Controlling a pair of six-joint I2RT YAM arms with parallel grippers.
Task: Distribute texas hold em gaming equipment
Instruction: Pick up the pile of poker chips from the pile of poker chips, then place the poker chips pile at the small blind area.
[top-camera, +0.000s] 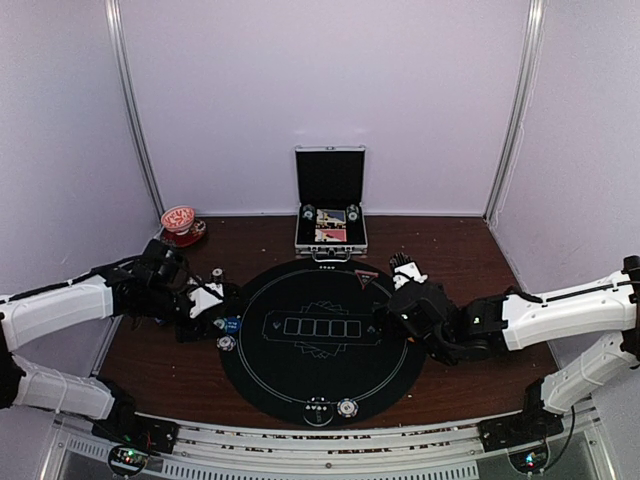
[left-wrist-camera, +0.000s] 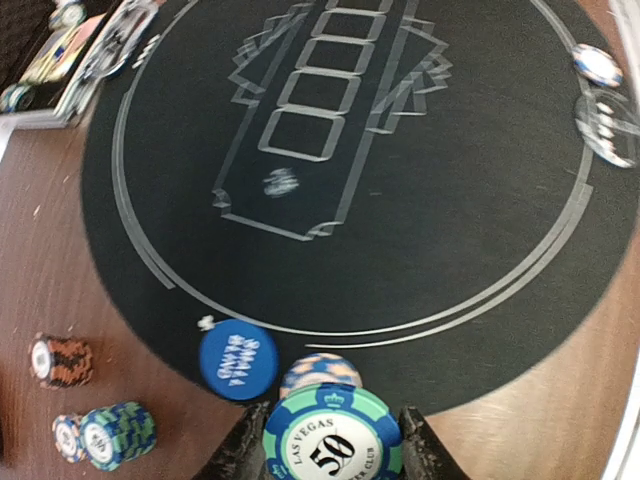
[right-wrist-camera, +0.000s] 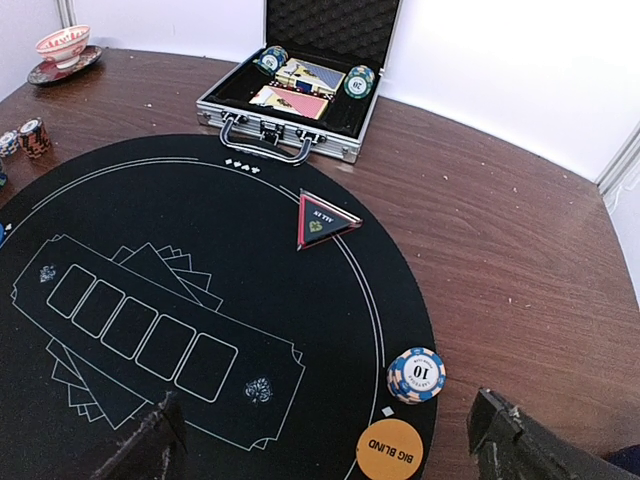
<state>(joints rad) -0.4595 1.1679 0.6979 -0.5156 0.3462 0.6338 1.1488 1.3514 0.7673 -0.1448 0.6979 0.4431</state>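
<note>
My left gripper (top-camera: 212, 325) is shut on a teal and blue "50" poker chip (left-wrist-camera: 333, 435), held at the mat's left edge. Just beyond it lie an orange and blue chip stack (left-wrist-camera: 320, 370) and the blue small blind disc (left-wrist-camera: 237, 360). Three short chip stacks (left-wrist-camera: 118, 433) stand on the wood to the left. My right gripper (right-wrist-camera: 330, 450) is open and empty over the mat's right edge, with a blue and cream "10" chip stack (right-wrist-camera: 415, 375) and the orange big blind disc (right-wrist-camera: 390, 452) between its fingers (right-wrist-camera: 510, 440).
The round black mat (top-camera: 318, 385) fills the table's middle, with two chips (top-camera: 347, 407) at its near edge. The open silver case (right-wrist-camera: 232, 108) at the back holds cards and chips. A triangular all-in marker (right-wrist-camera: 322, 220) lies on the mat. A cup on a saucer (top-camera: 180, 222) stands back left.
</note>
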